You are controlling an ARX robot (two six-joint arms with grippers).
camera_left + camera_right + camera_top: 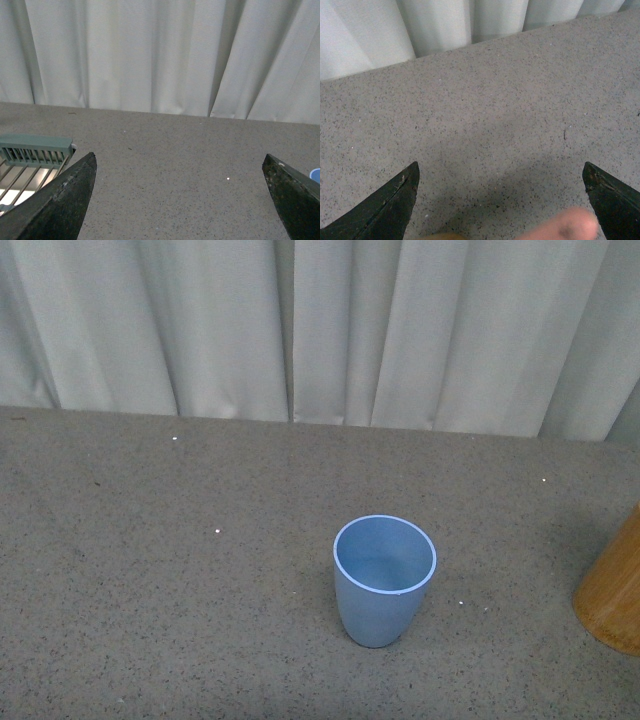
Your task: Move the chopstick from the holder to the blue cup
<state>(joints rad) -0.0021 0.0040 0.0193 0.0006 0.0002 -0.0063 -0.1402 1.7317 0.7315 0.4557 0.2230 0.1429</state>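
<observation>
Light-blue handleless plastic cup (385,585): smooth, matt, paler rim.
Tan cylindrical wooden holder (612,595): smooth sides, faint sheen.
Grey speckled tabletop (150,570): matt, fine-grained, stone-like.
White pleated cloth curtain (300,330): matt, soft folds.
Grey-green slatted plastic rack (35,149): matt.
Left gripper (179,155): fingers (60,200) black, matt, scuffed.
Salmon-pink chopstick tip (567,227): blurred, finish unreadable.

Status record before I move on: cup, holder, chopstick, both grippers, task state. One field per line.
blue cup: upright on the table, centre of the front view, nothing inside
holder: right edge of the front view, mostly cut off, apart from the cup
chopstick: probably the blurred pink end close to the right wrist camera; not in the cup
left gripper: open, empty, over bare table beside a grey-green rack
right gripper: open, gripping nothing
task state: transfer not yet done
</observation>
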